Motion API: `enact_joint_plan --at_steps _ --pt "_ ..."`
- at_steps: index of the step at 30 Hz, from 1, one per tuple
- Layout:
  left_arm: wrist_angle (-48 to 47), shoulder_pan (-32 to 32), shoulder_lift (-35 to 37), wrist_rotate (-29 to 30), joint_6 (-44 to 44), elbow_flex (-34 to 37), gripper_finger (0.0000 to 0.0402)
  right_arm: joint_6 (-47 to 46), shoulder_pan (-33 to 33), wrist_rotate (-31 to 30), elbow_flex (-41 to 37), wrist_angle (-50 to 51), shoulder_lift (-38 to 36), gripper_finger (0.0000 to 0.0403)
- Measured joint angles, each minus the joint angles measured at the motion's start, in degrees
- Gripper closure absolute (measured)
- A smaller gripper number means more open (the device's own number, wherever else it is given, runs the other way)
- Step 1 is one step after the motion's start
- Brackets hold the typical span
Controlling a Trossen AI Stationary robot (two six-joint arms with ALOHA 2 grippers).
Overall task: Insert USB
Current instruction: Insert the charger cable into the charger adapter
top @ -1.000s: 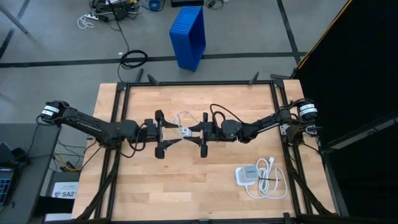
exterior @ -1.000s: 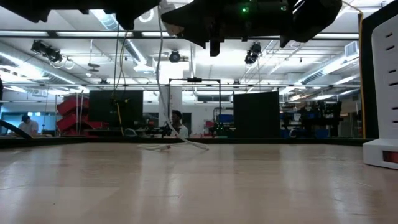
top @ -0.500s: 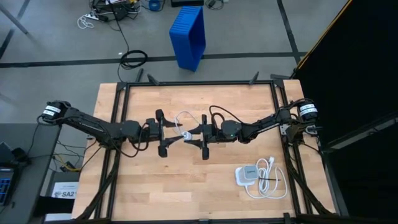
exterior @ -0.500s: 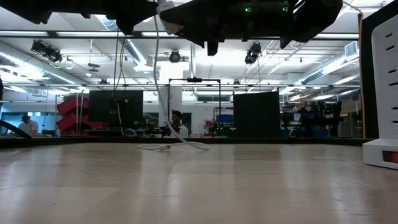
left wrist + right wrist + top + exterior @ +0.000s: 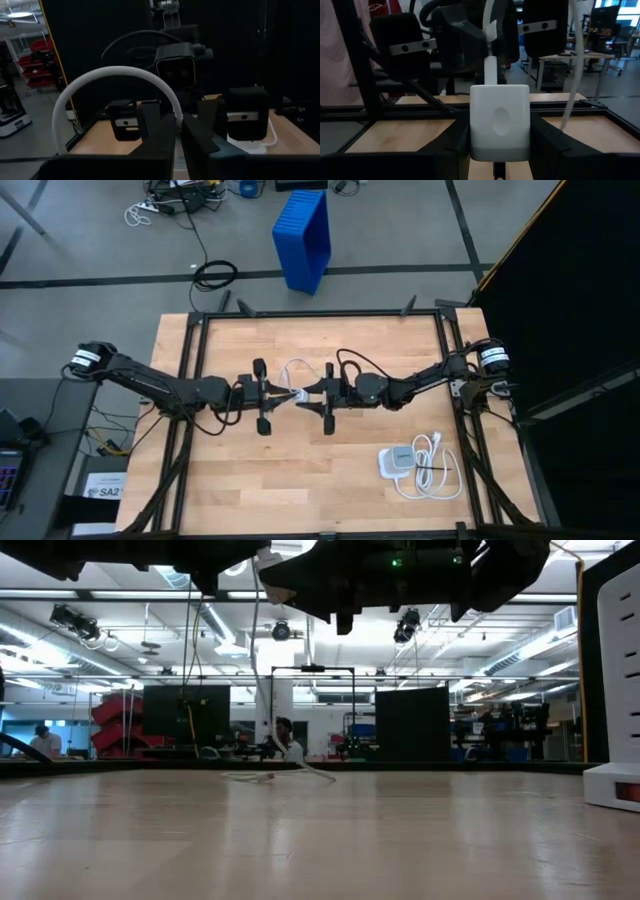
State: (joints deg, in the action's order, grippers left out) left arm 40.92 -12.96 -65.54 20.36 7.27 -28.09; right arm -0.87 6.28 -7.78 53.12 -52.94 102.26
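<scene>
The USB (image 5: 115, 72) is a thin white cable. It arcs up from my left gripper (image 5: 178, 122), which is shut on its plug end above the table's middle (image 5: 278, 394). Facing it, my right gripper (image 5: 312, 393) is shut on a small white adapter cube (image 5: 499, 122). The USB's plug (image 5: 491, 70) stands at the cube's far face. The rest of the cable loops toward the far side (image 5: 295, 370) and hangs down (image 5: 262, 690) with its lower part lying on the table (image 5: 275, 776). My left gripper pinches the USB's plug end (image 5: 179, 116) between its two fingers, coming level from the table's left. The cable rises from the fingers in a slack arch, clear of the table there. My right gripper pinches the adapter cube by its two side faces (image 5: 472, 135), level from the table's right. The cube is lifted clear and upright, its far face toward the left gripper.
A tall white socket tower (image 5: 397, 460) with a thick white power cord (image 5: 432, 468) stands at the table's near right. A black frame (image 5: 310, 315) borders the table. A blue bin (image 5: 303, 238) stands on the floor beyond the far edge.
My left gripper has shut on the USB's plug end and moved slightly toward the right gripper. The hanging cable has shifted a little with it. The right gripper and the cube have stayed where they were.
</scene>
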Motion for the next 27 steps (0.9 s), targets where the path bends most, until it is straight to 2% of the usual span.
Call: enact_joint_plan --at_steps 8,13,19,23,27 --pt "-0.81 0.64 -0.31 -0.07 0.02 -0.05 0.0400 -0.40 0.00 -0.38 -0.04 -1.22 0.11 0.0289" --pt "-2.17 0.68 0.60 0.33 1.41 0.25 0.0392 -0.41 -0.58 0.03 0.00 2.13 0.11 0.0289" --pt "-8.79 0.43 4.50 8.08 2.86 0.28 0.0361 -0.62 -1.71 0.16 0.28 4.88 -0.04 0.0289" --pt "-12.69 0.31 5.38 12.31 3.23 0.28 0.0337 -0.17 -2.39 2.84 0.31 6.62 -0.21 0.0289" --pt "-14.51 0.80 5.14 16.48 4.11 0.54 0.0316 0.64 -2.23 8.64 0.55 6.84 -0.52 0.0289"
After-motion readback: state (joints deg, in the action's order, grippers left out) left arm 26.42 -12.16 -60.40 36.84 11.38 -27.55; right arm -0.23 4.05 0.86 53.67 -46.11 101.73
